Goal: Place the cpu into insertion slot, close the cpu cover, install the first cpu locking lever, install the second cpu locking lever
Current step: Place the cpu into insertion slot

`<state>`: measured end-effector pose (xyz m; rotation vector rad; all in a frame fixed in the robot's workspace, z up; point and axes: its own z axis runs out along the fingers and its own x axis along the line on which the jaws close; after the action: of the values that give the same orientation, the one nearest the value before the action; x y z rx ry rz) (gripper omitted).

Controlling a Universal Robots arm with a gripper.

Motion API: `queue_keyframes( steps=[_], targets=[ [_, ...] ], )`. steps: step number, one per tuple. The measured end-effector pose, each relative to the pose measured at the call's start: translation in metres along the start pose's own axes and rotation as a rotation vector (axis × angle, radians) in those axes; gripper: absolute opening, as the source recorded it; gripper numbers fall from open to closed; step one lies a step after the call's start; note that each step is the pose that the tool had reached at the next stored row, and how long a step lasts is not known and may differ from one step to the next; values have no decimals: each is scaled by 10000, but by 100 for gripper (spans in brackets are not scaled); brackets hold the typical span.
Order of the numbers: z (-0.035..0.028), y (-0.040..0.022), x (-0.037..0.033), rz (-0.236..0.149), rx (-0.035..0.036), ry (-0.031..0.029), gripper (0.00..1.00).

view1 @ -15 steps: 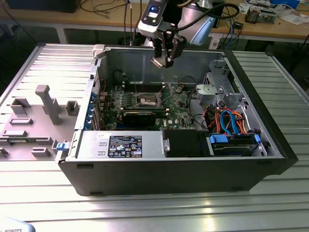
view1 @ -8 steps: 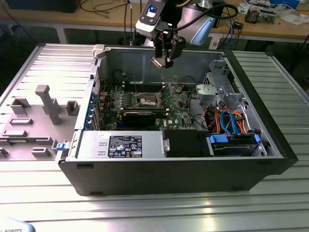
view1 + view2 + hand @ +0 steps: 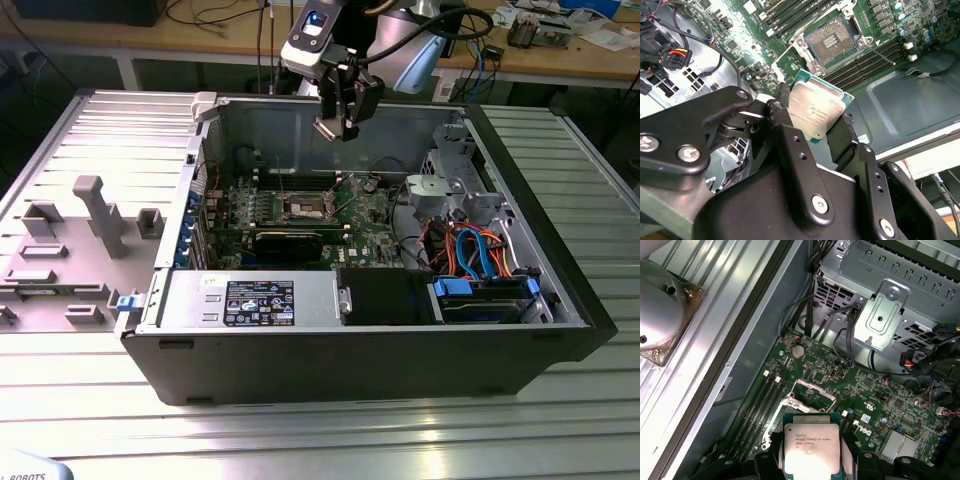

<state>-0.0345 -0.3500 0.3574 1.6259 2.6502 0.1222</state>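
My gripper (image 3: 338, 125) hangs inside the open computer case, above the green motherboard (image 3: 365, 215), shut on the cpu (image 3: 327, 130). In both wrist views the cpu (image 3: 816, 111) (image 3: 812, 445) is a silvery square chip with a green rim, pinched on two opposite edges by black fingers (image 3: 785, 102). The insertion slot (image 3: 832, 42) (image 3: 306, 208) lies open on the board below and apart from the chip, its dark contact field exposed. The cpu cover (image 3: 814, 390) stands raised at the socket's edge. A thin locking lever (image 3: 879, 52) sticks out beside the socket.
Black memory slots (image 3: 865, 60) flank the socket. A long black card (image 3: 290, 240) lies on the near side of the socket, and a power supply (image 3: 250, 300) nearer still. A drive cage (image 3: 450, 185) and coloured cables (image 3: 480, 255) crowd the exterior view's right. A grey fixture tray (image 3: 70, 240) sits outside the case.
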Motion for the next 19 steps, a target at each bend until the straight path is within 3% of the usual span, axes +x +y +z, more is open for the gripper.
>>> queue_keyframes(
  steps=[2,11,19],
  targets=[
    [1,0,0,474,-7,-39,54],
    [12,-1,0,1800,-28,-149,54],
    [13,-1,0,1902,-28,-161,54]
  ],
)
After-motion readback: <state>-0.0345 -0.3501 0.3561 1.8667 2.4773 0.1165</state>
